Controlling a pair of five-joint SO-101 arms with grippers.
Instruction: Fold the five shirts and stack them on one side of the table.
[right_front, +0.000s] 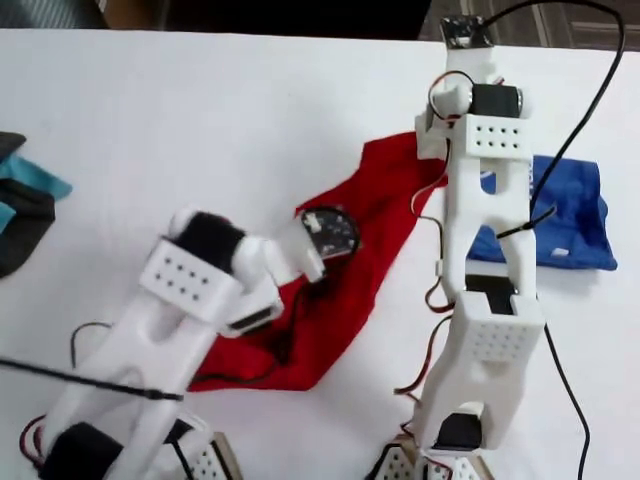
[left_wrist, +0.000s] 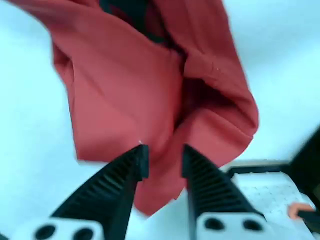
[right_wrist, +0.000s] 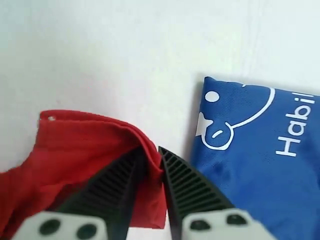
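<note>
A red shirt (right_front: 340, 290) lies rumpled across the middle of the white table (right_front: 200, 120), running from the near edge up toward the far right. My right gripper (right_front: 432, 135) is at its far corner, and in the right wrist view the gripper (right_wrist: 151, 155) is shut on a raised fold of the red shirt (right_wrist: 85, 145). My left gripper (right_front: 320, 245) hovers over the shirt's middle. Its black fingers (left_wrist: 130, 170) stand a little apart, open, with the red shirt (left_wrist: 125, 100) spread below them.
A folded blue shirt (right_front: 570, 215) with white print lies to the right of the right arm, close beside the red corner (right_wrist: 250, 150). Dark and teal clothing (right_front: 25, 205) sits at the table's left edge. Cables trail near both arm bases.
</note>
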